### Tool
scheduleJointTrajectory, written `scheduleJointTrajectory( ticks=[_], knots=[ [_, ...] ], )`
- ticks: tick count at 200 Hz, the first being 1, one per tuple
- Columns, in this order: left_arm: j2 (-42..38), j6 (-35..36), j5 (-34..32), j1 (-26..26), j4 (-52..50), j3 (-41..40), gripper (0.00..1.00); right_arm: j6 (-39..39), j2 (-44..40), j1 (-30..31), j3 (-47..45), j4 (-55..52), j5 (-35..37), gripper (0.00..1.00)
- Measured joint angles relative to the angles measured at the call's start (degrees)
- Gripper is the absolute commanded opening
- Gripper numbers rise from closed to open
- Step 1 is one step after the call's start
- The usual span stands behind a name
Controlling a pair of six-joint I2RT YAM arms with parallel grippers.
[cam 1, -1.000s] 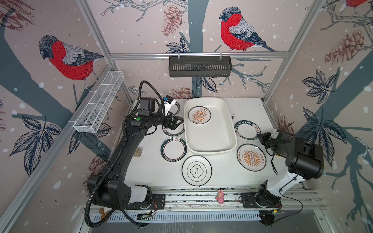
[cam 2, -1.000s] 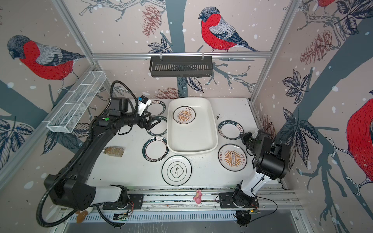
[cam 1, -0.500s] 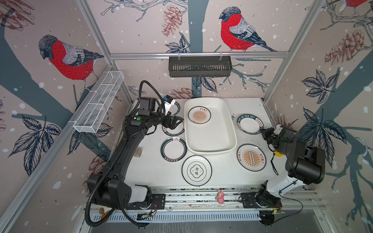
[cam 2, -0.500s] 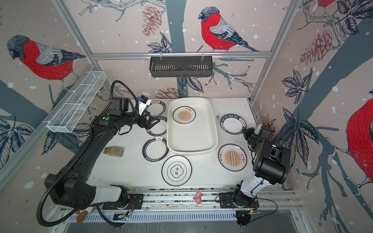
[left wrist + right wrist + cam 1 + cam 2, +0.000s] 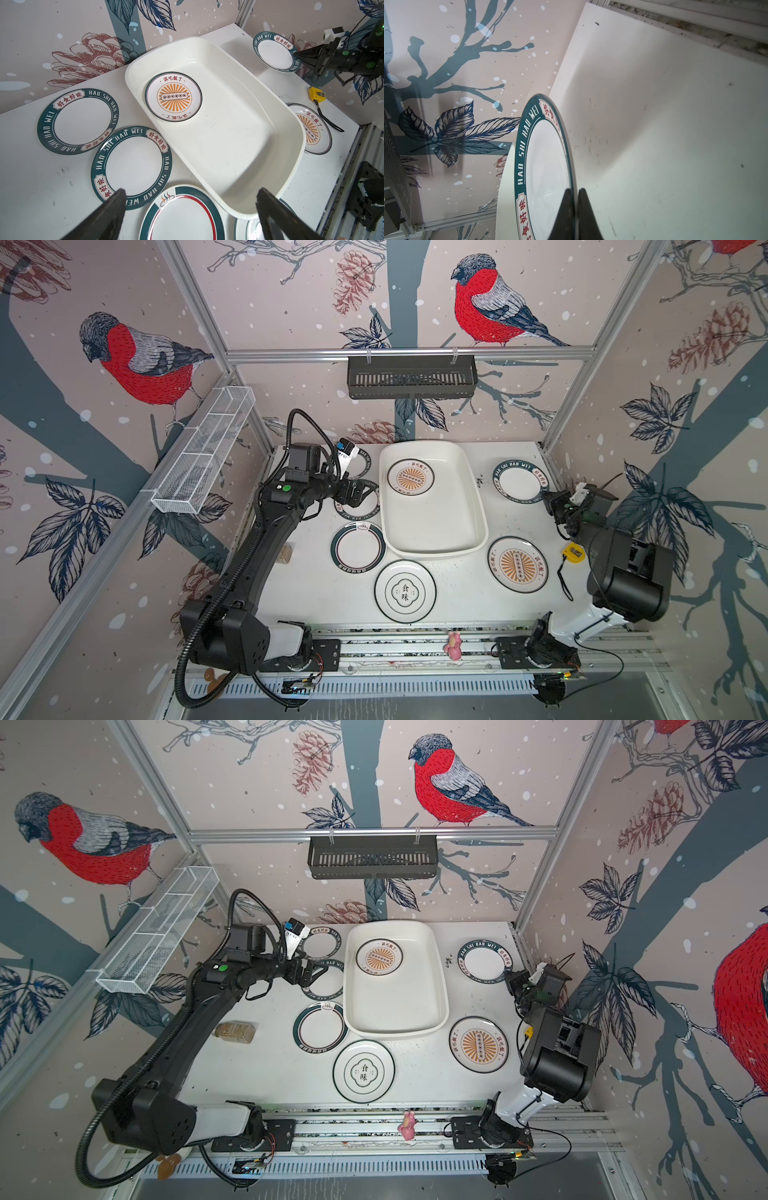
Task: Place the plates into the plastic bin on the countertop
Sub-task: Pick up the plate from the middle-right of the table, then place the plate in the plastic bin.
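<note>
One green-rimmed plate point(image 5: 520, 483) clenched in right jaws | left jaws released | bin point(image 5: 440, 526) lengthwise front-to-back

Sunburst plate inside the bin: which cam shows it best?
Left wrist view: the sunburst plate sits whole, lettering readable, flat on the plastic bin floor. Both top views show it whole but small. The right wrist view does not show it.

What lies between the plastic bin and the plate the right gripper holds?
Only bare countertop with a small dark smudge, in both top views.
</note>
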Motion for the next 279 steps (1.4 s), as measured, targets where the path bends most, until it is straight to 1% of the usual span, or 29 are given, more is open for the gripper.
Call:
scheduleJointTrajectory(
  ticks=[21,75,98,155,195,233,279],
  knots=[
    [0.13,-0.02,0.02,0.0,0.31,0.22,0.97,0.17,-0.85,1.05,0.83,-0.13,0.31,0.01],
    [-0.44,-0.26,0.48,0.0,1.11,0.17,0.97,0.13,-2.29,3.98,5.07,-4.5,1.75,0.01],
    [-0.2,-0.46,0.85,0.0,1.2,0.33,0.97,-0.11,-3.21,6.23,6.6,-6.16,2.89,0.01],
    [-0.31,-0.46,1.55,-0.04,1.2,0.55,0.97,-1.79,-6.25,14.25,11.19,-10.29,5.79,0.01],
    [-0.28,-0.61,1.86,-0.07,1.2,0.57,0.97,-2.84,-6.56,21.75,15.08,-11.89,7.41,0.02],
    [-0.26,-0.59,3.45,-0.15,1.2,0.63,0.97,-3.15,-4.13,29.22,17.79,-12.35,8.74,0.02],
    [-0.17,-0.48,3.02,-0.33,1.16,1.2,0.97,-3.04,0.33,35.65,18.56,-11.91,10.49,0.02]
  ],
)
